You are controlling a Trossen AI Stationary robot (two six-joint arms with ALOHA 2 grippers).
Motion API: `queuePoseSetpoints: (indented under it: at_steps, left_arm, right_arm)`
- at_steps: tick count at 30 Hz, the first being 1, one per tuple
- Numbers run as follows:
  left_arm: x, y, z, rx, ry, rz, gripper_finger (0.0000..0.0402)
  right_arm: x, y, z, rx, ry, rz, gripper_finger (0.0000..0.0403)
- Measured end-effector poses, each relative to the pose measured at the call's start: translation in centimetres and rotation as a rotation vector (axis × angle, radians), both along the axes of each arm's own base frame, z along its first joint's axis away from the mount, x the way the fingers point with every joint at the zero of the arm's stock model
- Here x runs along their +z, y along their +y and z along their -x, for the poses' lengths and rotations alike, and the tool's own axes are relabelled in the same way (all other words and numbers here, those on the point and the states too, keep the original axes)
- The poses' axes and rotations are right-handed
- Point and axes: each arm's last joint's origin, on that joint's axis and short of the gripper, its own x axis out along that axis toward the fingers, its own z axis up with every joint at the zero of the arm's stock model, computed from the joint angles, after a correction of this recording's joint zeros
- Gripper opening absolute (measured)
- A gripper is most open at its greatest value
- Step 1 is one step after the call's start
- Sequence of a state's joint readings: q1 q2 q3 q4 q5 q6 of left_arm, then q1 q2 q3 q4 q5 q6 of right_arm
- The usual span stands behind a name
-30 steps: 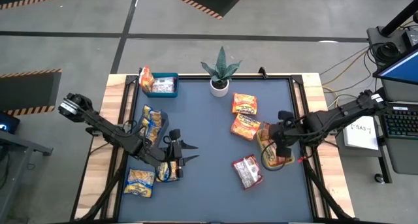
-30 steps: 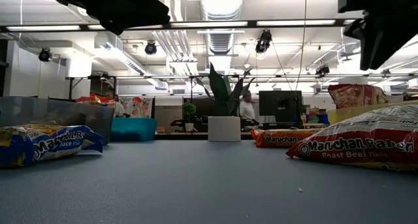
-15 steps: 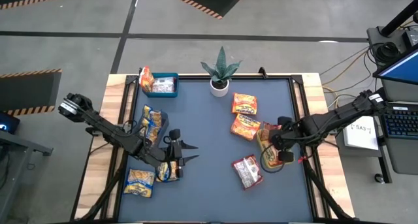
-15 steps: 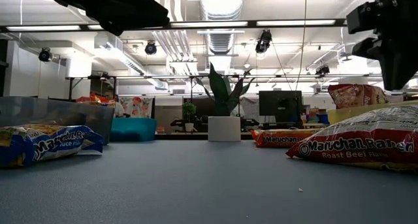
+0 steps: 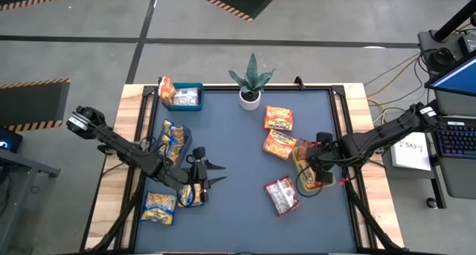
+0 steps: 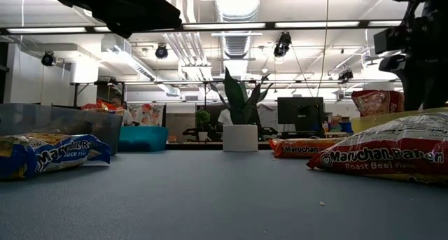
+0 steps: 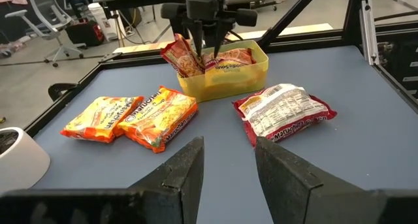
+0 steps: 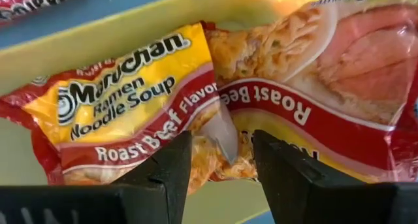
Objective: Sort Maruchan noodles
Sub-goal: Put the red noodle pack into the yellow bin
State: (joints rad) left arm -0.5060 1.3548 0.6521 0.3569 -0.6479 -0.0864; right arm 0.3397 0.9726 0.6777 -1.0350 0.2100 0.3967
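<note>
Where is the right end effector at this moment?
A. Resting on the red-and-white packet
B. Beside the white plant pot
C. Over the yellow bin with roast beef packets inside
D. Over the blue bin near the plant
C. The right end effector hangs over the yellow bin, where roast beef packets lie.

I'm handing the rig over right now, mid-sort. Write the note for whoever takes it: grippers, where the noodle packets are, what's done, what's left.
Right gripper: open, empty, over the yellow bin at the table's right edge.
Left gripper: open, empty, hovering over the table's left half.
Done: two Roast Beef packets in the yellow bin; a few packets in the blue bin at the far left corner.
Left on the table: two orange packets and a red-and-white packet on the right; yellow-and-blue packets on the left, some under the left arm.
Potted plant at the far edge is not part of the job.
</note>
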Motion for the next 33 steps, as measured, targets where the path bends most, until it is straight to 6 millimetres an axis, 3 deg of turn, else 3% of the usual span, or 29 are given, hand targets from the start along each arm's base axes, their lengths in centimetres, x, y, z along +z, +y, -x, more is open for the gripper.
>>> queuePoseSetpoints:
  at_steps: [9,16,21,26,33]
  left_arm:
    - [0.0,0.0,0.0,0.000,0.000,0.000,0.0121]
    - [0.0,0.0,0.0,0.000,0.001,0.000,0.0121]
    - [0.0,0.0,0.0,0.000,0.001,0.000,0.0121]
    - [0.0,0.0,0.0,0.000,0.001,-0.001,0.0121]
    - [-0.1,0.0,0.0,0.000,0.006,-0.004,0.0121]
  right_arm:
    - [-0.3,0.1,-0.4,-0.009,-0.002,-0.003,0.0113]
    - [-2.2,0.5,-1.7,0.003,0.120,0.017,0.0081]
    - [-3.0,0.8,-2.4,0.045,0.184,0.039,0.0027]
    - [-2.3,1.0,-2.9,0.062,0.183,0.040,0.0009]
    - [0.6,0.9,-2.9,0.057,0.089,0.061,0.0008]
